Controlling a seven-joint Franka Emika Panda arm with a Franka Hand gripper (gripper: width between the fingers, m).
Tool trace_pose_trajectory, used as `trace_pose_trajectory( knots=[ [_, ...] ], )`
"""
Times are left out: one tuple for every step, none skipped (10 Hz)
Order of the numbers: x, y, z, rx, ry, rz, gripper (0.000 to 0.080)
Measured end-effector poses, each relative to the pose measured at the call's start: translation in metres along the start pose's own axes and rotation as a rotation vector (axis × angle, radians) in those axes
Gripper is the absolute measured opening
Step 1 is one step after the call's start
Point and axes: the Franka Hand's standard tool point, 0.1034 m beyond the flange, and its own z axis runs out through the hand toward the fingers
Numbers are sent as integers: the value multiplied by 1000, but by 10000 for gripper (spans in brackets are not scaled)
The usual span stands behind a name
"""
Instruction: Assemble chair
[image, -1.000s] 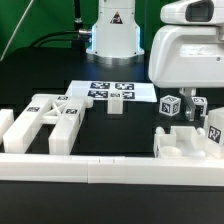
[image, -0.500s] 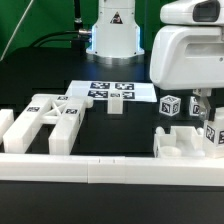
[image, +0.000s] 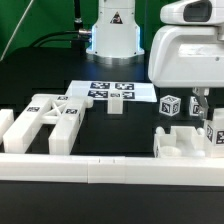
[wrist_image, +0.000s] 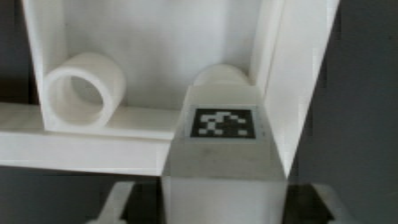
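The chair is in loose white tagged parts. In the wrist view a long white chair leg (wrist_image: 222, 150) with a square tag runs between my gripper (wrist_image: 226, 203) fingers, which press on both of its sides. Behind the leg lies a white walled part with a round socket (wrist_image: 80, 90). In the exterior view my gripper (image: 206, 112) hangs under the big white hand at the exterior view's right, shut on that tagged leg (image: 214, 130), just above the blocky seat part (image: 185, 145).
One ladder-like frame lies at the exterior view's left. A small white block (image: 117, 108) sits by the marker board (image: 112, 90), and a tagged cube-like part (image: 170, 105) stands beside my gripper. A long white border bar (image: 110, 172) runs along the front.
The fingers have come together onto the tagged leg at the exterior view's right. The hand has barely shifted, and the other parts lie as before.
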Motion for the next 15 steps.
trace_pose_trajectory(
  knots=[
    [-1, -1, 0, -2, -1, 82, 286],
    [-1, -1, 0, -4, -2, 178, 286],
    [-1, -1, 0, -4, -2, 234, 286],
    [-1, 0, 0, -4, -2, 288, 286],
    [-1, 0, 0, -4, -2, 368, 286],
    [-2, -1, 1, -4, -3, 468, 286],
    [-2, -1, 1, -1, -1, 581, 286],
    [-3, -1, 1, 7, 3, 698, 286],
    [-3, -1, 1, 12, 7, 777, 286],
    [-3, -3, 1, 17, 4, 909, 287],
    [-3, -4, 0, 15, 8, 1016, 287],
    [-3, -4, 0, 18, 4, 1128, 287],
    [-3, -4, 0, 23, -1, 1209, 287],
    [-3, -4, 0, 27, -6, 1271, 287],
    [-3, -4, 0, 33, -15, 1336, 287]
  ],
)
